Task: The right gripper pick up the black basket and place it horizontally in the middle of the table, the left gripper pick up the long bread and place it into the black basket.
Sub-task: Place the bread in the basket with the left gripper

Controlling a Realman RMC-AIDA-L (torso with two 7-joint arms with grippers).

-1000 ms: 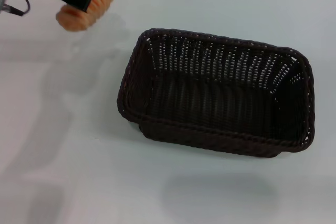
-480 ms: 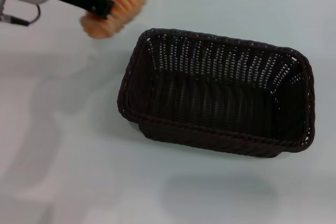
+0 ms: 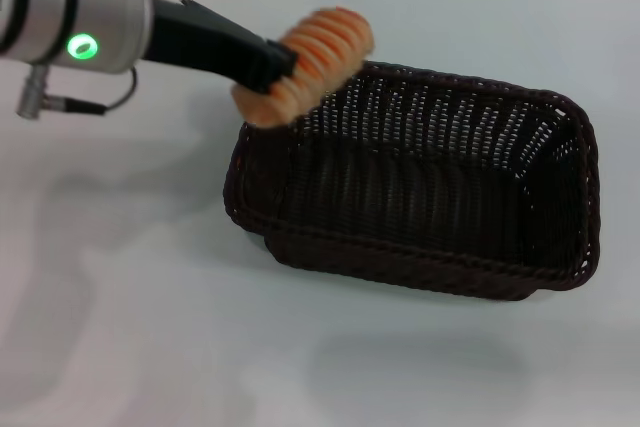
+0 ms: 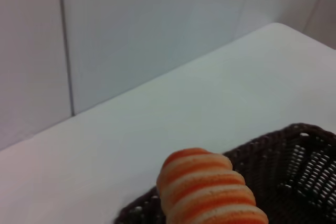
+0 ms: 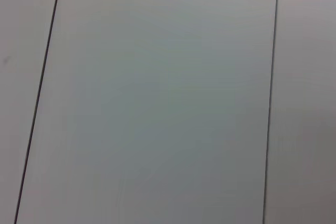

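Black basket (image 3: 420, 182) on the table (image 3: 130, 287), right of centre, long side across. Long bread (image 3: 308, 62) in the left gripper (image 3: 280, 65), above the basket's far-left corner, seemingly clear of the rim. Basket holds nothing.

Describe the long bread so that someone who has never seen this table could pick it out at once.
On the white table sits a large dark woven basket. Above its far left corner, the left gripper, on the silver arm with the green light, holds the long bread in the air. It is the only orange-tan thing there, a small oblong loaf with pale crosswise ridges.
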